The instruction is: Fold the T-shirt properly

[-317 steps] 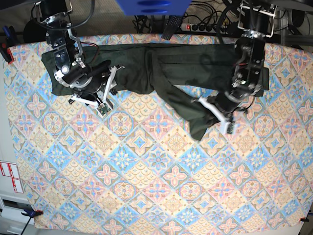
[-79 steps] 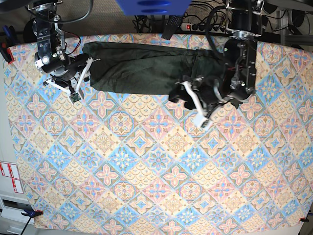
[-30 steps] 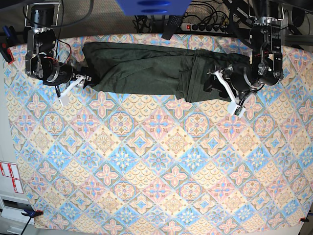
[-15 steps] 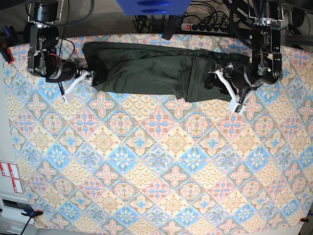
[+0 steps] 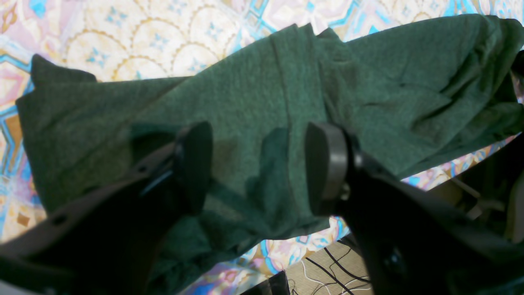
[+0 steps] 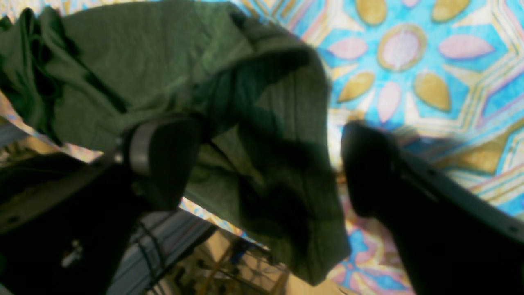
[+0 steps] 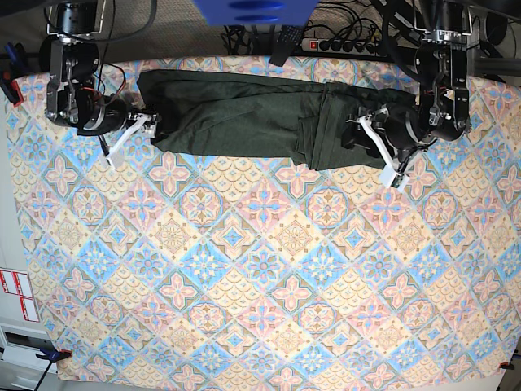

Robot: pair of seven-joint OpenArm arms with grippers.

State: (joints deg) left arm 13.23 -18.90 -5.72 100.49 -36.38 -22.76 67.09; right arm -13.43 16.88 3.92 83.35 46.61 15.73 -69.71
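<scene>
T-shirt (image 7: 244,118) lies as a long folded band along the far edge of the patterned tablecloth (image 7: 260,277), its thicker bunched end toward the left gripper (image 7: 383,151). Left gripper sits at that bunched end, jaws half open over the fabric, nothing pinched between them. Right gripper (image 7: 130,134) sits at the T-shirt's opposite end, jaws fully apart, one finger (image 6: 163,159) over the cloth edge, the other over bare tablecloth; no hold.

olive-green T-shirt (image 7: 244,114), pastel floral-tiled tablecloth (image 7: 260,277)
</scene>
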